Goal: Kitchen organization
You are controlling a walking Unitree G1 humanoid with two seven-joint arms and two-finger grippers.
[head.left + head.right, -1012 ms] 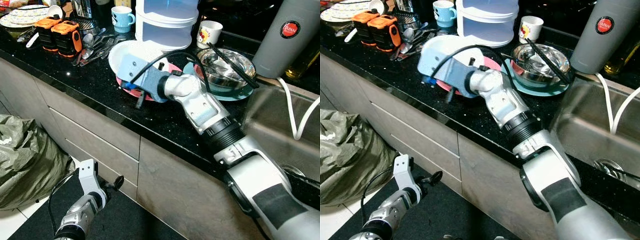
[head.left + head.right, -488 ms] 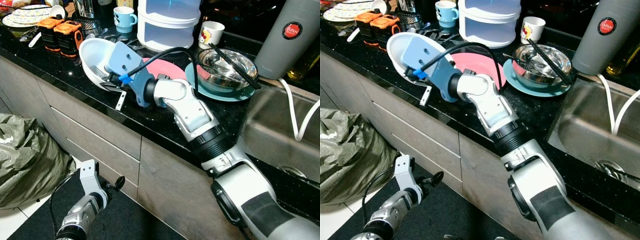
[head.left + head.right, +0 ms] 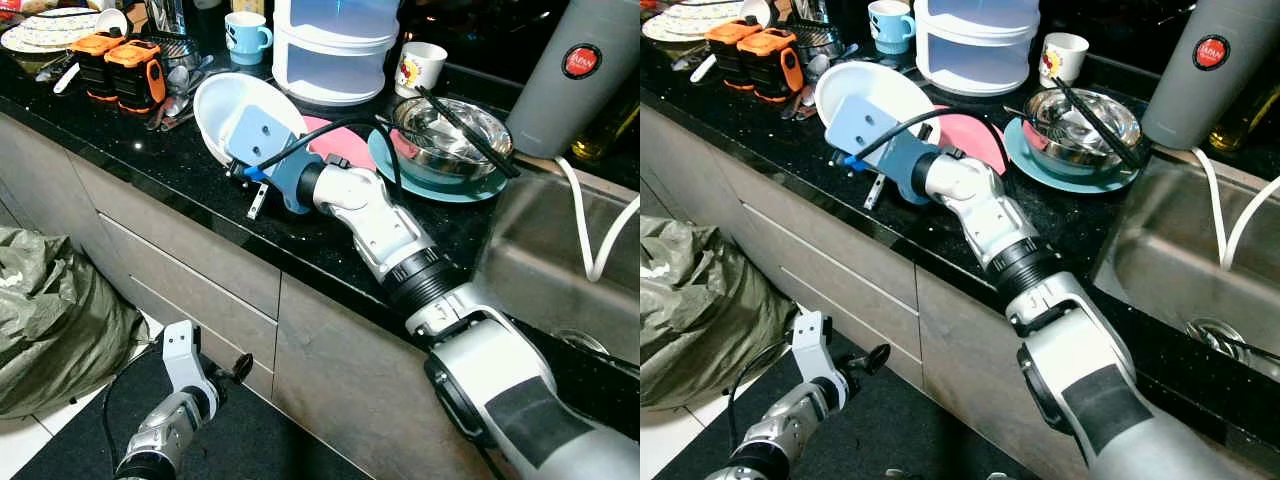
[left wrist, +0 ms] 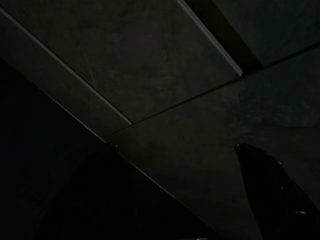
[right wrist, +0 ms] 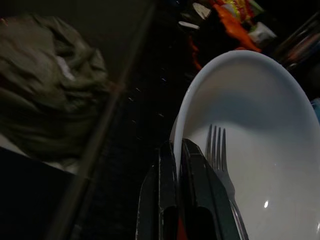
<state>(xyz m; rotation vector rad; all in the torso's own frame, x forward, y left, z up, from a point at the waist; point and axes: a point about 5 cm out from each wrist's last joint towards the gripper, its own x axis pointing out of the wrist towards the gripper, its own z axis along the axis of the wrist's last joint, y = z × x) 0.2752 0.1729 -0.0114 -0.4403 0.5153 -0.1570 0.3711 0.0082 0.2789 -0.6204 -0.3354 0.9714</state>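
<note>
White bowl [image 3: 228, 108] tilted in right end effector [image 5: 176, 165]

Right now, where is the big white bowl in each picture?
Left eye view: white bowl tilted on the black counter, upper middle left, beside the pink plate.
Right eye view: bowl upper left of middle, pink plate again just right of it.
Right wrist view: bowl on the right, a fork inside, rim pinched by the right tool.
Left wrist view: dark cabinet fronts.
</note>
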